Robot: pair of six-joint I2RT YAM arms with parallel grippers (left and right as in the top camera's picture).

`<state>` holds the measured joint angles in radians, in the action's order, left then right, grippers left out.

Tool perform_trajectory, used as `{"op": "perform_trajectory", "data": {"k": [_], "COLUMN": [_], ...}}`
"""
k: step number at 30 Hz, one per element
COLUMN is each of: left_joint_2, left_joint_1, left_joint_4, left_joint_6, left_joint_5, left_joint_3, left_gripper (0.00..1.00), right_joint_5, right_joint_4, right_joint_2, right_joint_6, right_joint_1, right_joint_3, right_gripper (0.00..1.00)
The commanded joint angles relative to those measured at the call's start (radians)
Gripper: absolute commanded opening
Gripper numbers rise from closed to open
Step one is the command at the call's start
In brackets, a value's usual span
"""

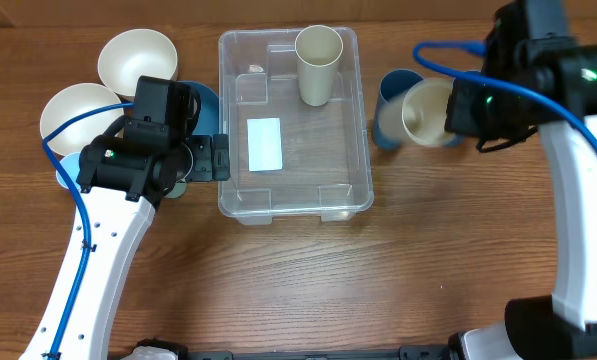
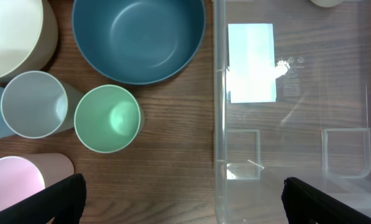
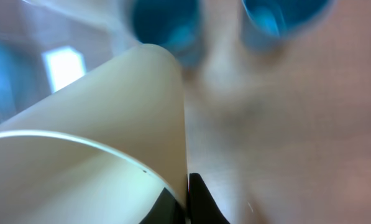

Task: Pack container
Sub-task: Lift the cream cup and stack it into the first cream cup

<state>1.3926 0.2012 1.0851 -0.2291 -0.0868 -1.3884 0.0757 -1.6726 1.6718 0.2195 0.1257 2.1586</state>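
Note:
The clear container (image 1: 343, 190) with a white label (image 1: 264, 144) sits mid-table; a cream cup (image 1: 318, 63) stands in its far right corner. My right gripper (image 1: 456, 112) is shut on the rim of another cream cup (image 1: 428, 112), held to the right of the container; in the right wrist view this cup (image 3: 110, 124) fills the lower left of the frame, its wall pinched between the fingers (image 3: 186, 202). My left gripper (image 1: 214, 157) is open and empty at the container's left wall (image 2: 219, 124); its fingers hover above that wall (image 2: 182, 199).
Left of the container stand a blue bowl (image 2: 138, 37), cream bowls (image 1: 136, 58), a green cup (image 2: 107, 118), a grey cup (image 2: 34, 102) and a pink cup (image 2: 17, 180). Two blue cups (image 1: 390, 105) stand right of the container.

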Motion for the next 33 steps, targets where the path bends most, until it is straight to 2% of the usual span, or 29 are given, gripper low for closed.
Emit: {"op": "perform_trajectory", "data": {"k": [1, 9, 14, 20, 26, 33], "left_joint_2": [0.001, 0.001, 0.001, 0.001, 0.001, 0.001], "left_joint_1": [0.002, 0.001, 0.002, 0.002, 0.002, 0.002], "left_joint_4": [-0.008, -0.015, -0.015, -0.016, -0.016, -0.016], "left_joint_6": [0.019, 0.019, 0.019, 0.019, 0.019, 0.019], "left_joint_5": [0.01, 0.01, 0.01, 0.01, 0.01, 0.01], "left_joint_3": [-0.022, -0.022, -0.022, -0.022, -0.022, -0.022], "left_gripper": [1.0, 1.0, 1.0, 1.0, 1.0, 1.0], "right_joint_5": [0.1, 0.113, 0.119, 0.146, 0.09, 0.067], "right_joint_4": [0.089, 0.363, 0.452, 0.527, 0.568, 0.514], "right_joint_2": [-0.032, 0.004, 0.086, 0.19, 0.253, 0.272], "right_joint_6": [-0.069, -0.098, -0.116, -0.129, -0.298, -0.385], "right_joint_1": [0.068, 0.162, 0.175, 0.174, 0.174, 0.174], "right_joint_3": [0.144, 0.161, 0.161, 0.161, 0.161, 0.161], "right_gripper": [0.04, 0.04, 0.04, 0.04, 0.04, 0.04]}}
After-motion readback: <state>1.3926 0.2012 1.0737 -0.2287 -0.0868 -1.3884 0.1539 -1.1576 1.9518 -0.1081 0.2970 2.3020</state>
